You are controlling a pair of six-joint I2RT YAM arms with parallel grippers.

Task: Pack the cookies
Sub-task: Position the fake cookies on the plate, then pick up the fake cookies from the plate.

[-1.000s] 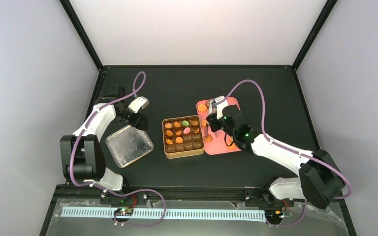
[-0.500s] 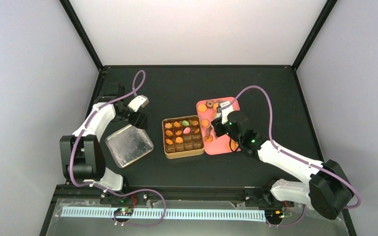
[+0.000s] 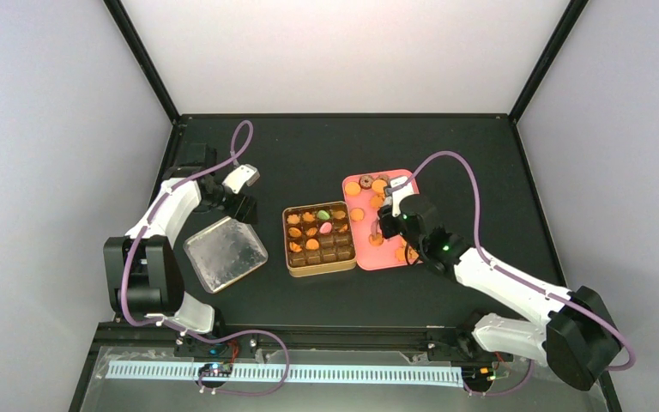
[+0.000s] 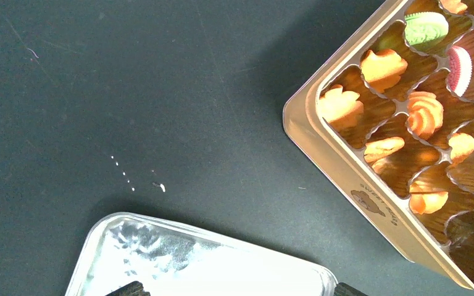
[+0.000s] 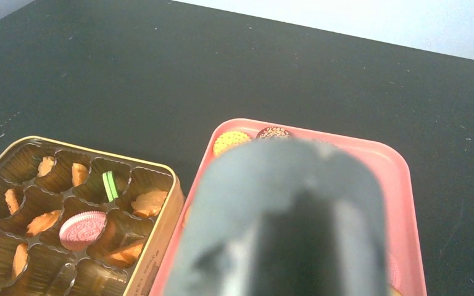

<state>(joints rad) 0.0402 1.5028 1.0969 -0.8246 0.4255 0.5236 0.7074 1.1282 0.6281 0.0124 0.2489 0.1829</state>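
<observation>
Now that the right tool (image 3: 384, 227), grip unclear, has shifted nearer over the pink rectangular tray (image 3: 367, 257), the small orange cookie (image 3: 376, 239) beside it seems next; left tool (image 3: 242, 209) released.

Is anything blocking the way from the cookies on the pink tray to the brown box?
Nothing visible does. The cookies lie on the pink tray, which sits right beside the open tin, on its right. The silver lid lies off on the tin's other side, and some compartments look empty.

White-and-black arms (image 3: 508, 281), looping purple cables (image 3: 477, 206)
</observation>
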